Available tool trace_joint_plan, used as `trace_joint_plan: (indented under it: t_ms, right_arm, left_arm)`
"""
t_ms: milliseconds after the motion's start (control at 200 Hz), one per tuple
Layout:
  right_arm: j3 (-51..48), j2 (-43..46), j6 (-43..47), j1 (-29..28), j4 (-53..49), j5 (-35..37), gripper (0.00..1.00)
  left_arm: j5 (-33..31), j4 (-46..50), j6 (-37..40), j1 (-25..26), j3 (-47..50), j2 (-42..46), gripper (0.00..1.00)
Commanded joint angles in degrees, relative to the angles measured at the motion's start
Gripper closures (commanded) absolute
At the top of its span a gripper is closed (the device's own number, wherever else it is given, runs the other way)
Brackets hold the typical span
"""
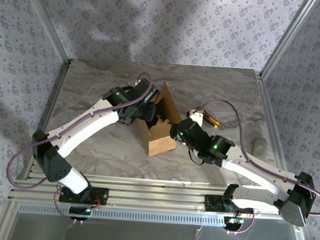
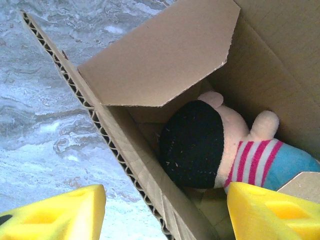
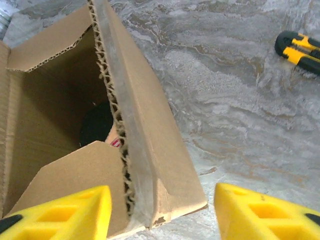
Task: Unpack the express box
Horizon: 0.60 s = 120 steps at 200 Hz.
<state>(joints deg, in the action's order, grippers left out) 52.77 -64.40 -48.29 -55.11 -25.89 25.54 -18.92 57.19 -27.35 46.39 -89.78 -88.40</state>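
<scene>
At the middle of the table (image 1: 228, 92) stands the express box (image 1: 160, 135), open, with one flap raised at its far side. Both arms crowd in over it from left and right and cover much of its mouth in the overhead view.

The left gripper (image 2: 165, 217) has its jaws wide apart and holds nothing; the box's corrugated left wall runs between its yellow fingers (image 2: 55, 215). The right gripper (image 3: 160, 215) is just as wide and also empty, straddling the taped flap on the box's right side.

There is one box, one utility knife (image 1: 209, 119) and one plush toy (image 2: 215, 145). The knife lies on the table to the right of the box, well apart from it.

The left wrist view shows the toy lying deep in the box, partly under an inward-folded flap: black head, pink stripes, blue body. From the right wrist it is a dark patch with a bit of skin and pink stripe.
</scene>
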Motion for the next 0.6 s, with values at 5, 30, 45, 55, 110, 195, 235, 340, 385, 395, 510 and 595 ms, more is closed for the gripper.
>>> trace_joint_plan:
  t_ms: [5, 30, 45, 55, 110, 195, 235, 340, 385, 395, 510, 595]
  right_arm:
    - [4.5, -0.9, 4.1, 0.0, -1.3, 1.0, 0.39]
    - [5.4, -1.3, 5.2, 0.2, -1.3, 0.6, 0.38]
    - [6.0, -1.6, 5.6, 0.4, -1.4, 0.3, 0.38]
    - [6.3, -1.9, 6.0, 0.5, -1.4, 0.2, 0.38]
    - [8.3, -3.3, 7.5, 1.1, -2.1, -0.7, 0.38]
    - [11.3, -5.9, 9.8, 2.9, -2.8, -3.5, 0.37]
    - [12.3, -7.3, 10.7, 3.9, -2.9, -4.6, 0.37]
    - [13.6, -10.1, 11.8, 6.4, -2.0, -6.7, 0.45]
    - [13.4, -10.6, 11.8, 7.3, -0.7, -7.9, 0.48]
    - [13.3, -10.8, 11.9, 7.6, -0.5, -8.2, 0.48]
    - [13.4, -11.9, 11.8, 9.2, 0.5, -9.8, 0.52]
    - [13.4, -12.6, 13.8, 10.0, 0.5, -10.6, 0.56]
  left_arm:
    - [-0.8, 1.1, 1.1, 0.0, -2.5, 1.4, 0.34]
    - [-0.6, 1.5, 0.9, 0.0, -2.7, 1.4, 0.34]
    - [-0.3, 1.7, 0.8, -0.1, -3.0, 1.4, 0.34]
    - [-0.1, 1.9, 0.6, -0.1, -3.0, 1.4, 0.34]
    - [1.1, 3.2, -0.2, -0.1, -3.9, 1.1, 0.32]
    - [2.4, 6.0, -2.0, -0.1, -5.7, -0.3, 0.32]
    - [3.0, 6.5, -2.5, -0.1, -6.1, -0.6, 0.32]
    - [3.3, 6.0, -4.3, -0.1, -4.6, -0.2, 0.32]
    - [3.7, 5.7, -5.2, -0.1, -3.9, 0.0, 0.32]
    - [3.8, 5.7, -5.5, -0.1, -3.7, 0.0, 0.32]
    - [4.8, 5.6, -7.4, -0.6, -2.5, 0.1, 0.36]
    - [5.2, 5.5, -8.9, -1.0, -1.4, 0.7, 0.40]
